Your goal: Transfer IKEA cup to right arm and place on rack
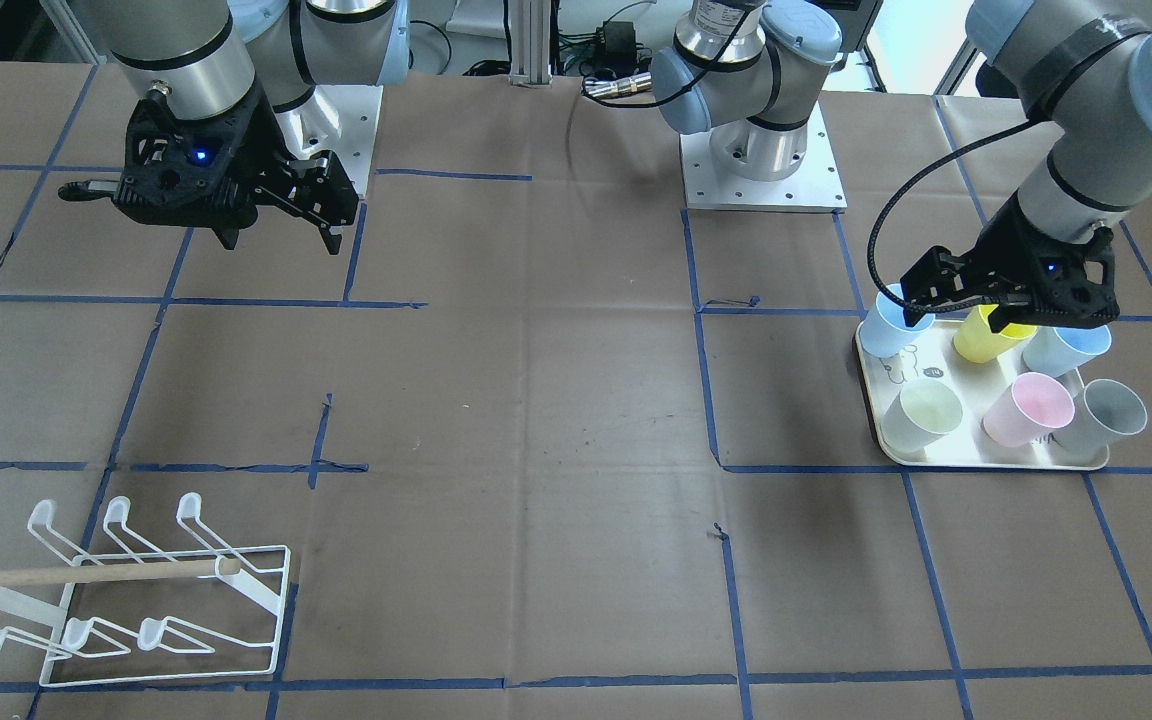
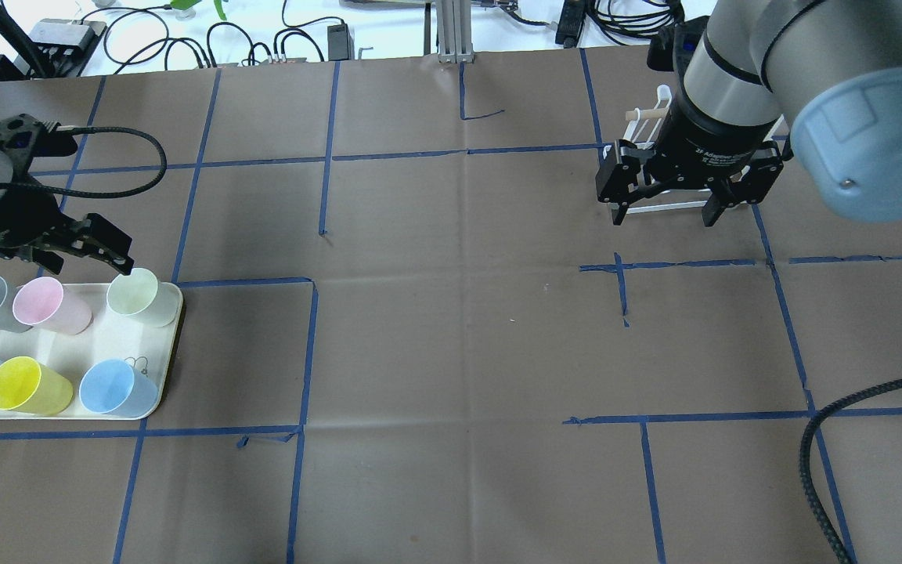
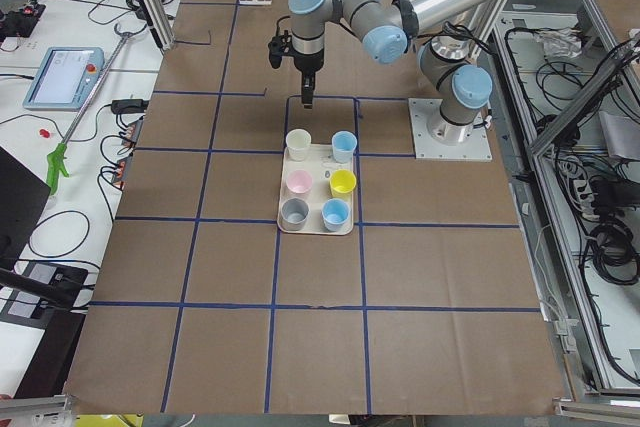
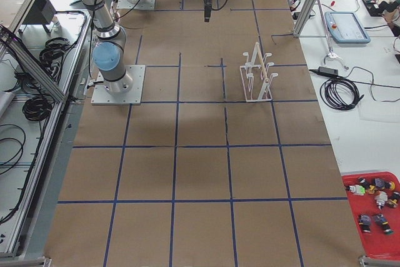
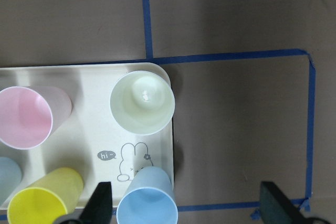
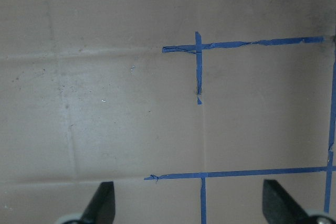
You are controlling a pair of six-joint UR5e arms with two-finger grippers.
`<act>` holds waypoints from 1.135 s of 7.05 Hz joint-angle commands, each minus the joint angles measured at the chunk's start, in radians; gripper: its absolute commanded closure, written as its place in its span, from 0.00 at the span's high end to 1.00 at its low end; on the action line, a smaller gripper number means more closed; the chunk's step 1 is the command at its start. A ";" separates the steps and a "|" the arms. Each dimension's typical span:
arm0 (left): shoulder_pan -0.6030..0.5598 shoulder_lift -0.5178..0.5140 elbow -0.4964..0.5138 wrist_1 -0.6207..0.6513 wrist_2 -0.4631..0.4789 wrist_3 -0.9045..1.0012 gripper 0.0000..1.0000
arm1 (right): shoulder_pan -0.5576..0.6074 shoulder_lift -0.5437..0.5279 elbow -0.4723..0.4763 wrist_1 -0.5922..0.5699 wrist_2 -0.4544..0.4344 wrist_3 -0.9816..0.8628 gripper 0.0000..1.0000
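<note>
While I am hovering, left end effector (image 5: 188, 205): gaping, empty.
Right end effector (image 2: 663, 213): gaping too.
Plan: centring on pale green cup (image 5: 142, 102), straddling its wall squarely.

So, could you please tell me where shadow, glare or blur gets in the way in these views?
Left wrist view: the fingers at the bottom edge are soft, and a dark shadow hugs the right edge of the tray. Overhead view: the joint cap of the right arm looms large, hiding that corner. Front-facing view: the background at top right is blown out.
</note>
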 commanded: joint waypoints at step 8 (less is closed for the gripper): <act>0.004 -0.219 -0.154 0.385 -0.003 0.000 0.99 | 0.000 0.005 0.000 -0.003 0.004 -0.001 1.00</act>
